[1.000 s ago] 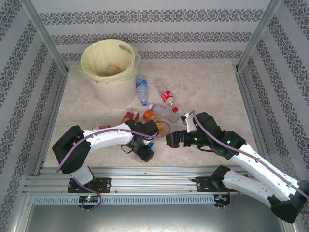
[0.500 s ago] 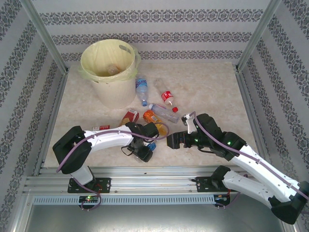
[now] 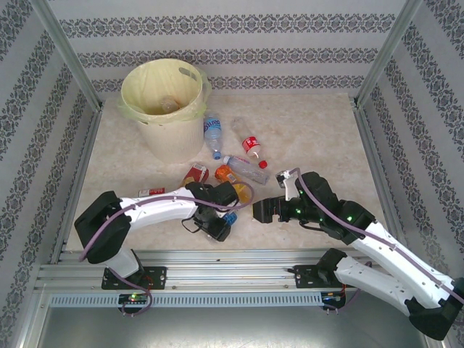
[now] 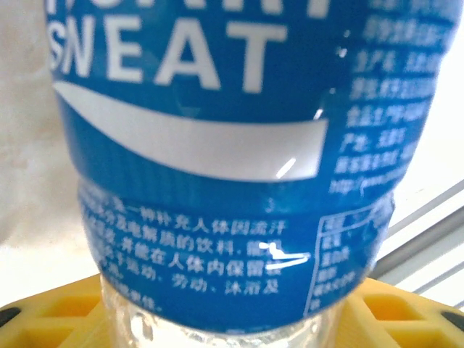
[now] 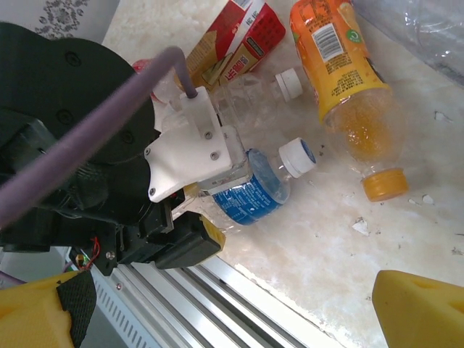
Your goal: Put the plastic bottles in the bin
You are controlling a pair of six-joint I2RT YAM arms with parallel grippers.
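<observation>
The blue Pocari Sweat bottle point(image 4: 217, 145) lies at the near edge of the surface point(image 3: 312, 138), between the fingers of the left tool point(image 3: 220, 223); whether they pinch it I cannot tell. The right tool point(image 3: 259, 211) hangs wide open and empty. Best to squeeze the labelled belly gently, since thin plastic may buckle, then lift clear before swinging towards the bin point(image 3: 163, 141), well apart at far left
</observation>
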